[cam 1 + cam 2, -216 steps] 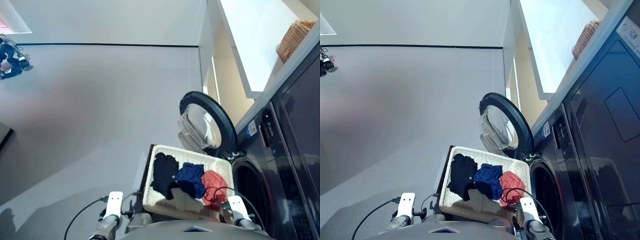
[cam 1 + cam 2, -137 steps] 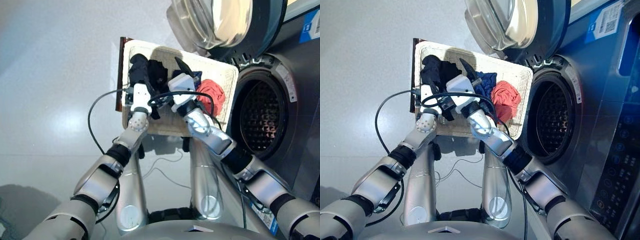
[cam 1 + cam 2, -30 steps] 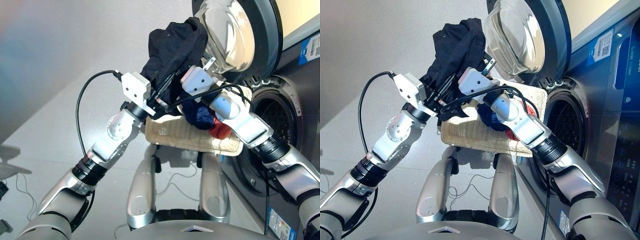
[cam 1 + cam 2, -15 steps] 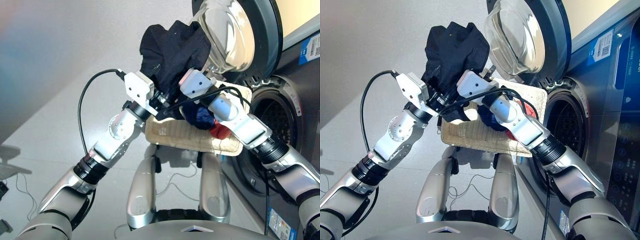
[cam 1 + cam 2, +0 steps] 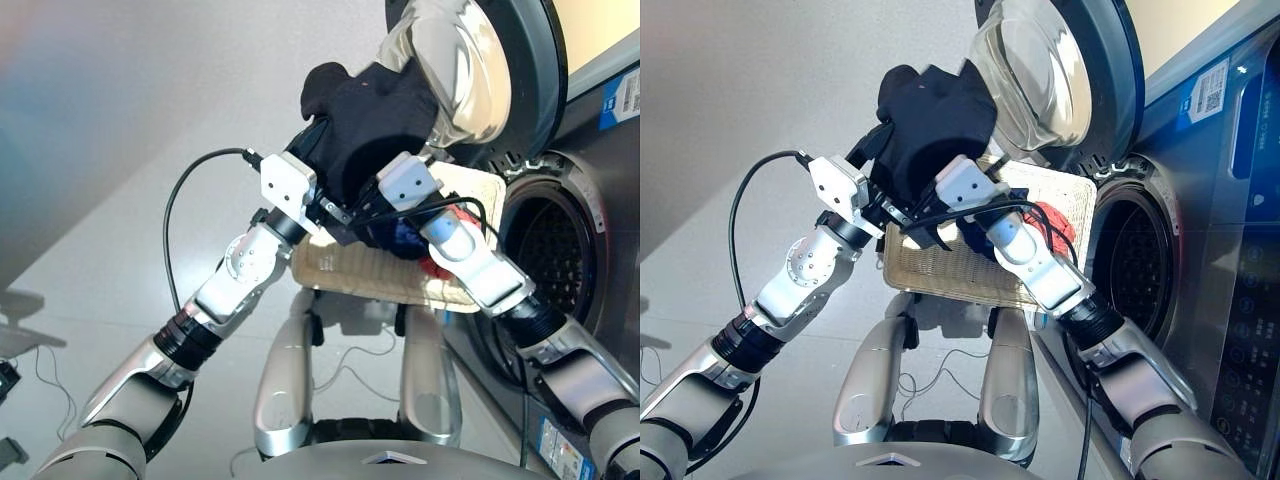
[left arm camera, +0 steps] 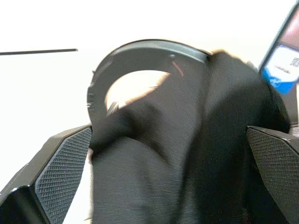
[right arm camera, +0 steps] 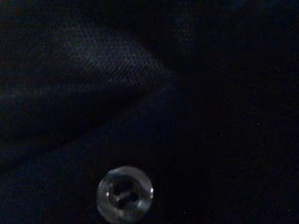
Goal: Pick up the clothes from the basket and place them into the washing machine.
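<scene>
The black garment (image 5: pixel 375 120) is bunched up in the air in front of the round glass door (image 5: pixel 470 60) of the washing machine (image 5: pixel 600 190). My left gripper (image 5: pixel 335 205) is under it, its fingers (image 6: pixel 60 168) spread wide with the black cloth (image 6: pixel 187 154) between them. Beside it, my right gripper (image 5: pixel 368 205) is buried in the same garment, and dark cloth (image 7: pixel 163 93) with a button (image 7: pixel 124 193) fills the right wrist view. Below, the cream basket (image 5: pixel 345 265) holds the navy garment (image 5: pixel 397 238) and the red garment (image 5: pixel 435 267).
The drum hole (image 5: pixel 548 255) gapes to the right of the basket. The open door stands above the basket's far end. Black cables (image 5: pixel 190 210) loop off both wrists. Grey floor (image 5: pixel 120 120) stretches to the left.
Both grippers and the black garment have shifted right, towards the door. The garment has bunched into a tighter bundle, and my right gripper has dropped a little.
</scene>
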### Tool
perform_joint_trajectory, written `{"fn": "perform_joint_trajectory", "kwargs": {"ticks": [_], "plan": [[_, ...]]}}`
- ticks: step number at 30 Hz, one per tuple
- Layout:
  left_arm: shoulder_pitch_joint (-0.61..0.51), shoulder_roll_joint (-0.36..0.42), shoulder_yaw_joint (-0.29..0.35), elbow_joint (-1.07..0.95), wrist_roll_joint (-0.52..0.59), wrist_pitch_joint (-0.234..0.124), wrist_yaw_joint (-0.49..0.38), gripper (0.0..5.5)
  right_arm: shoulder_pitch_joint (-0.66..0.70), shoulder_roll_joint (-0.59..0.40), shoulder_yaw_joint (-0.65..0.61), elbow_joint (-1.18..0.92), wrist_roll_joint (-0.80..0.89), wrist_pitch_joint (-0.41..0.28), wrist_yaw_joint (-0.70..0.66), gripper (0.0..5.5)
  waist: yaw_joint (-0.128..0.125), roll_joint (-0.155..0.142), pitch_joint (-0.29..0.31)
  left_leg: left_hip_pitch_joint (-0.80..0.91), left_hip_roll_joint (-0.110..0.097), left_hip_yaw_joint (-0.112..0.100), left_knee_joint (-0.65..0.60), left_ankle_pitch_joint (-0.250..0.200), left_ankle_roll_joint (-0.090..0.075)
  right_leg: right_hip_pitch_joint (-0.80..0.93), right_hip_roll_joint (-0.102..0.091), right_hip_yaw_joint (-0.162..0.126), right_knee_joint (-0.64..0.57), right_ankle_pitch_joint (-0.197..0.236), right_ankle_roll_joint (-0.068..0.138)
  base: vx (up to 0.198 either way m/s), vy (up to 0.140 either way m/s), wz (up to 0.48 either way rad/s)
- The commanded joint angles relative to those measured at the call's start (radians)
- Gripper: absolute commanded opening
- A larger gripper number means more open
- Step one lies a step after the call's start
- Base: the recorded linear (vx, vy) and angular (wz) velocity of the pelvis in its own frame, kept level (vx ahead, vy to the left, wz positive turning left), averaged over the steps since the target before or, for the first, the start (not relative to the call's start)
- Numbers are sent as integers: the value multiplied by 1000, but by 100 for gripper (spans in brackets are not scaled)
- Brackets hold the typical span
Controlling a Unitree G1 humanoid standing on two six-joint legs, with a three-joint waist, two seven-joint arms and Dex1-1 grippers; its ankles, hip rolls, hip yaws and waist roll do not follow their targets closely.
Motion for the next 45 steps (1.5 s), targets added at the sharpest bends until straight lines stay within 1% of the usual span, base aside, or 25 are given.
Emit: {"fn": "perform_joint_trajectory", "kwargs": {"ticks": [1, 3, 5, 6, 10, 12, 15, 17, 20, 21, 22, 23, 25, 26, 27, 30, 31, 32, 33, 35, 36, 38, 41, 43, 45], "plan": [[-26, -45, 54, -62, 56, -115, 58, 550, 12, 55, -88, 21, 4, -98, -77, 0, -2, -43, -16, 57, -33, -6, 88, -152, -22, 104, -5, 36, -309, 213, 24, 0, 0, 0], [-30, -67, 59, -57, 64, -132, 87, 550, 37, 68, -101, 105, 16, -116, -112, 0, -3, -44, -14, 53, -35, -8, 92, -155, -22, 103, -6, 35, -308, 214, 26, 0, 0, 0], [-38, -89, 58, -58, 88, -155, 127, 550, 49, 71, -104, 198, -11, -152, -178, 0, -2, -42, -11, 47, -36, -10, 100, -158, -21, 102, -9, 33, -306, 212, 28, 0, 0, 0], [-43, -100, 58, -56, 97, -163, 146, 550, 47, 80, -107, 258, -7, -158, -200, 0, -1, -42, -9, 42, -37, -13, 108, -160, -21, 102, -11, 32, -304, 211, 28, 0, 0, 0], [-47, -125, 58, -78, 109, -183, 208, 550, 47, 145, -153, 448, 91, -186, -269, 0, 0, -33, -4, 23, -36, -18, 147, -177, -20, 90, -15, 34, -276, 200, 26, 0, 0, 0], [-51, -141, 51, -77, 124, -183, 241, 550, 42, 168, -175, 502, 146, -199, -284, 0, 1, -30, 0, 6, -32, -21, 178, -191, -18, 71, -11, 39, -247, 186, 24, 0, 0, 0], [-57, -160, 23, -73, 150, -184, 289, 550, 34, 189, -204, 607, 179, -216, -351, 0, 4, -26, 2, -30, -28, -31, 245, -222, -13, 37, -3, 50, -182, 158, 18, 0, 0, 0], [-61, -154, 3, -76, 171, -183, 312, 550, 23, 199, -219, 644, 189, -228, -391, 0, 8, -22, 2, -63, -25, -36, 297, -241, -12, 3, 7, 58, -124, 133, 13, -20, 8, 202], [-69, -143, -23, -80, 197, -177, 339, 550, -10, 206, -256, 675, 209, -256, -464, 0, 15, -12, 2, -109, -24, -45, 362, -266, -12, -40, 10, 58, -59, 106, 9, 0, 0, 0], [-69, -143, -25, -83, 198, -178, 347, 550, -21, 207, -274, 682, 225, -263, -483, 0, 18, -8, 2, -120, -22, -45, 376, -270, -11, -52, 11, 58, -43, 100, 8, 0, 0, 0], [-68, -143, -29, -86, 200, -176, 353, 550, -35, 207, -303, 697, 242, -273, -511, 0, 21, -3, 2, -134, -20, -47, 402, -287, -11, -64, 14, 60, -18, 83, 7, 0, 0, 0], [-71, -142, -34, -88, 200, -176, 361, 550, -52, 207, -329, 701, 260, -285, -538, 0, 23, 1, 1, -151, -19, -47, 416, -286, -10, -81, 16, 60, -6, 82, 6, 0, 0, 0], [-69, -141, -41, -94, 194, -177, 368, 550, -83, 201, -379, 714, 298, -305, -589, 0, 29, 10, 2, -173, -16, -51, 444, -304, -10, -104, 21, 61, 30, 62, 3, 0, 0, 0], [-72, -142, -46, -96, 189, -178, 373, 550, -110, 196, -416, 725, 321, -318, -623, 0, 32, 14, 2, -193, -17, -52, 457, -303, -10, -124, 20, 62, 40, 65, 3, 0, 0, 0], [-69, -144, -51, -97, 181, -178, 372, 550, -132, 192, -451, 738, 352, -326, -645, 0, 35, 20, 2, -203, -17, -53, 467, -313, -10, -138, 22, 61, 56, 53, 3, 0, 0, 0], [-73, -154, -63, -105, 148, -176, 361, 550, -197, 144, -549, 802, 462, -352, -684, 0, 45, 33, 2, -260, -17, -56, 490, -313, -9, -196, 25, 61, 82, 49, 1, 0, 0, 0], [-68, -159, -70, -107, 136, -172, 355, 550, -212, 121, -580, 820, 499, -358, -695, 0, 47, 38, 2, -277, -17, -56, 504, -324, -10, -213, 26, 60, 98, 37, 1, 0, 0, 0], [-71, -162, -77, -110, 130, -171, 349, 550, -225, 99, -600, 832, 524, -366, -696, 0, 49, 44, 2, -300, -18, -57, 509, -315, -9, -238, 26, 62, 102, 45, 0, 0, 0, 0], [-70, -163, -78, -108, 126, -167, 347, 550, -234, 79, -629, 843, 556, -380, -713, 0, 48, 49, 2, -314, -17, -58, 524, -329, -10, -253, 27, 62, 118, 32, -1, 0, 0, 0], [-80, -165, -80, -112, 125, -157, 348, 550, -266, 29, -687, 859, 635, -414, -734, 0, 47, 58, 2, -357, -17, -56, 536, -323, -12, -296, 25, 66, 130, 38, -2, 0, 0, 0], [-82, -165, -79, -112, 125, -157, 348, 550, -268, 28, -687, 861, 637, -414, -731, 0, 47, 58, 2, -360, -18, -56, 535, -320, -11, -299, 25, 67, 129, 40, -2, 0, 0, 0], [-86, -164, -73, -117, 111, -155, 349, 550, -281, -19, -742, 872, 725, -443, -740, 0, 46, 62, 2, -383, -15, -56, 546, -324, -14, -329, 27, 72, 145, 34, -3, 0, 0, 0], [-93, -159, -68, -120, 92, -151, 343, 550, -314, -96, -793, 933, 878, -455, -720, 0, 47, 64, 2, -412, -10, -53, 556, -326, -20, -363, 29, 77, 159, 30, -5, 0, 0, 0], [-97, -152, -66, -118, 81, -146, 341, 550, -319, -141, -803, 988, 964, -439, -701, 0, 47, 60, 2, -423, -8, -49, 565, -330, -21, -376, 31, 82, 166, 29, -7, 0, 0, 0], [-102, -141, -56, -123, 62, -147, 344, 550, -311, -163, -805, 1026, 1033, -435, -683, 0, 44, 60, 2, -432, -5, -43, 574, -343, -25, -390, 32, 88, 176, 21, -8, 0, 0, 0]]}}
